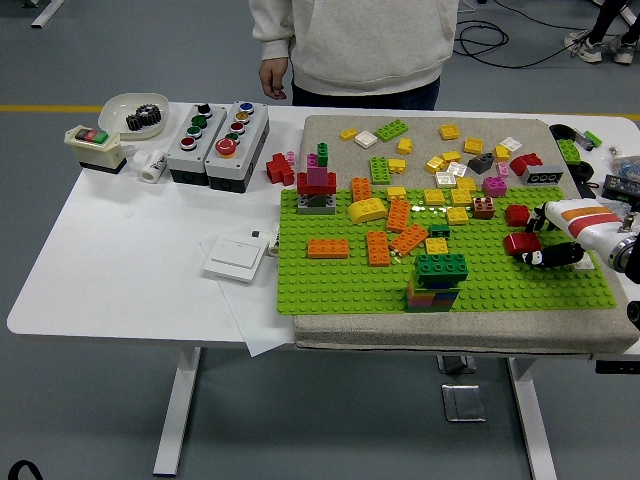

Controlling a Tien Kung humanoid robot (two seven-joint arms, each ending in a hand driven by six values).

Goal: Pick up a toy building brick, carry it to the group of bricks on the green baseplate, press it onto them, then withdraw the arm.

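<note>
My right hand [545, 245] comes in from the right edge, low over the right part of the green baseplate [340, 285]. Its black fingers [553, 256] point left and lie relaxed, holding nothing. A red brick [521, 243] sits on the baseplate just left of the fingertips; I cannot tell whether they touch. A second red brick [517, 213] stands a little behind it. A stack of bricks [437, 282] with a green brick on top rises near the plate's front middle. Orange, yellow and red bricks are scattered over the plate's back half. My left arm is out of sight.
Loose bricks [450, 150] lie on the grey mat behind the baseplate. Two button boxes [215, 140], a white bowl [130, 110], a switch box [93, 148] and a white wall switch [235, 258] are on the left. A person [355, 50] stands at the far side, hand hanging.
</note>
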